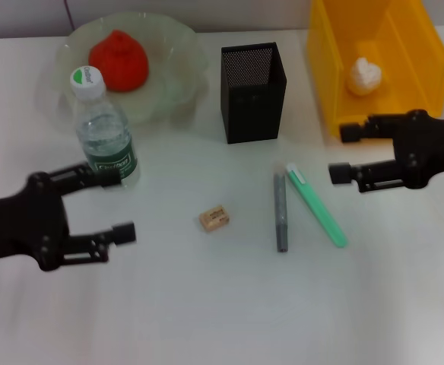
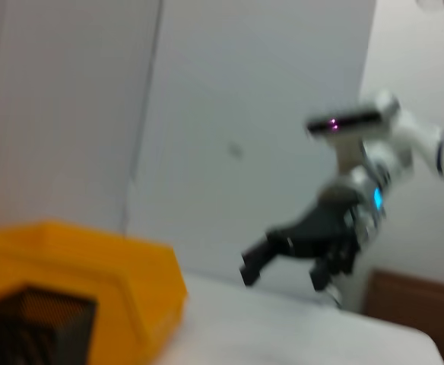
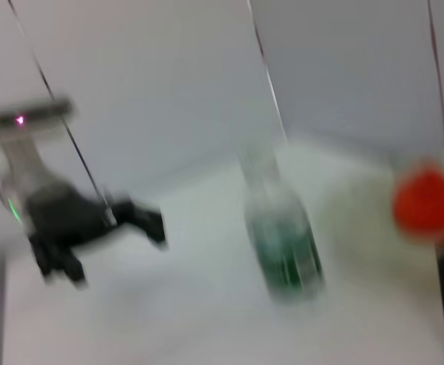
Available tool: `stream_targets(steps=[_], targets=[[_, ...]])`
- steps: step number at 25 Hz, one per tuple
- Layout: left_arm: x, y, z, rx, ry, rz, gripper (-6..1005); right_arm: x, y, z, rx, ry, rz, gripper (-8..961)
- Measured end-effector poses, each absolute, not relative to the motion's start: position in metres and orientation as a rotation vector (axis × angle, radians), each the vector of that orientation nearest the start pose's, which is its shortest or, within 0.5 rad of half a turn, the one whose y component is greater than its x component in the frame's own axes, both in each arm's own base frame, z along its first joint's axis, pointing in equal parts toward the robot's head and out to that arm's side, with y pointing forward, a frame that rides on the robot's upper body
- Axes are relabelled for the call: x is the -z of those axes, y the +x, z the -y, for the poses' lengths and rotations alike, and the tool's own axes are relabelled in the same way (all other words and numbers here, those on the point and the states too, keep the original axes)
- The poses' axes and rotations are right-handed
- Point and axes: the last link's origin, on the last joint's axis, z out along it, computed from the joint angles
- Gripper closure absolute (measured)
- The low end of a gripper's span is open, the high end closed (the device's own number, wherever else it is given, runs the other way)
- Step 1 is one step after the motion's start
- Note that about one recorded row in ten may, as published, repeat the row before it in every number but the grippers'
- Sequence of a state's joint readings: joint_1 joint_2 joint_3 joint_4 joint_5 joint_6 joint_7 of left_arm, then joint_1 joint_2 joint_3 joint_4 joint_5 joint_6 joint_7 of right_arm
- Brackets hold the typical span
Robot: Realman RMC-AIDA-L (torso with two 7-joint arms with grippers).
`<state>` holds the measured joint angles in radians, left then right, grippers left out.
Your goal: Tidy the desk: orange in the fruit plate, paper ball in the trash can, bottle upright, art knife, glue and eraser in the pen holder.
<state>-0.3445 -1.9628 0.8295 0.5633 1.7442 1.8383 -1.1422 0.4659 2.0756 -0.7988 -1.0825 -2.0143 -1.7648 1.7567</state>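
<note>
The orange [image 1: 118,59] lies in the pale-green fruit plate [image 1: 182,47] at the back left. In front of the plate the bottle [image 1: 105,138] stands upright. The paper ball [image 1: 364,77] sits inside the yellow trash can [image 1: 427,68] at the back right. Between them stands the black mesh pen holder [image 1: 252,93]. On the desk [image 1: 207,304] lie the beige eraser [image 1: 214,218], a grey glue stick [image 1: 280,213] and the green art knife [image 1: 317,205]. My left gripper [image 1: 117,204] hangs open just in front of the bottle. My right gripper [image 1: 344,153] is open, right of the knife and in front of the trash can.
The left wrist view shows the trash can [image 2: 93,266], the pen holder [image 2: 39,323] and the right gripper [image 2: 283,275] farther off. The right wrist view shows the bottle [image 3: 283,239], the orange [image 3: 427,205] and the left gripper [image 3: 108,236].
</note>
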Motion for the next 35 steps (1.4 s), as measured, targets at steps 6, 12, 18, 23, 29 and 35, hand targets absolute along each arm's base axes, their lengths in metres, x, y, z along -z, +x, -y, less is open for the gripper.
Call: stream_targets(steps=[6, 12, 18, 23, 29, 35], targets=[[-0.024, -0.289, -0.266, 0.879, -2.851, 0.495, 154, -0.064, 0.171, -0.338, 0.232, -2.735, -0.819, 114], [-0.011, -0.293, -0.274, 0.812, -2.813, 0.544, 154, -0.023, 0.161, -0.362, 0.588, -2.596, -0.817, 114], [-0.005, -0.294, -0.272, 0.786, -2.831, 0.562, 154, 0.018, 0.168, -0.381, 0.624, -2.612, -0.804, 115], [0.000, -0.291, -0.271, 0.794, -2.835, 0.573, 154, 0.039, 0.165, -0.386, 0.639, -2.637, -0.764, 143], [0.001, -0.292, -0.271, 0.798, -2.827, 0.580, 154, 0.054, 0.164, -0.392, 0.616, -2.635, -0.739, 199], [0.000, -0.295, -0.270, 0.790, -2.810, 0.594, 155, 0.063, 0.168, -0.394, 0.616, -2.630, -0.729, 256]])
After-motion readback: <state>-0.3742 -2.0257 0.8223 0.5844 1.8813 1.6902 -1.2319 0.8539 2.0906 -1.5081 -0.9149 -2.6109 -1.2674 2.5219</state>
